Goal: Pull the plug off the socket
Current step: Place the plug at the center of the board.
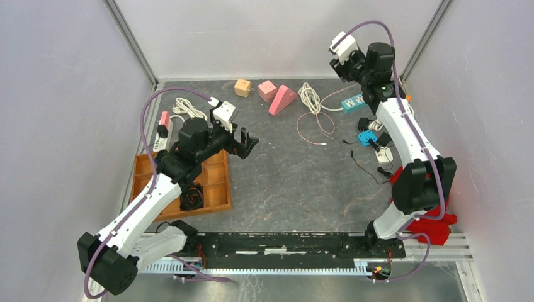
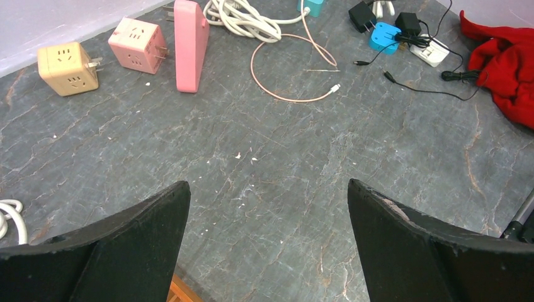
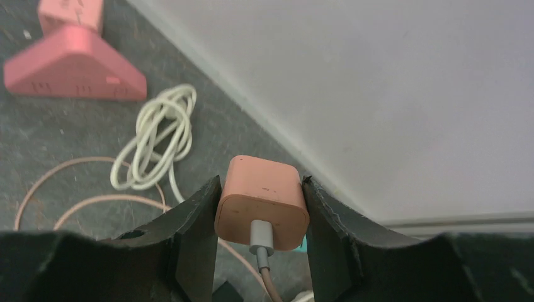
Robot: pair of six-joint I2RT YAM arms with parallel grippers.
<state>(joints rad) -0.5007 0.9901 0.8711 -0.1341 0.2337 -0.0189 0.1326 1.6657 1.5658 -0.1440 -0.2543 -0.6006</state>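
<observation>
Top view: the left gripper [image 1: 247,142] hangs with jaws spread over the grey slate table [image 1: 289,182], beside a wooden compartment tray [image 1: 217,189]. The right arm is raised at the back right corner, above the teal power strip [image 1: 352,100]. A red cloth [image 1: 434,217] lies by its base.

Left wrist: only bare slate lies between the wide black fingers [image 2: 126,251]. A tan cube adapter [image 2: 66,68], pink cube adapter [image 2: 135,44] and pink wedge-shaped block [image 2: 191,44] sit beyond.

Right wrist: the right gripper [image 3: 261,184] clamps the salmon-pink square charger plug [image 3: 263,211], which has a grey cable [image 3: 261,242] in its face. A coiled white cord [image 3: 154,141] lies on the table below.
</observation>
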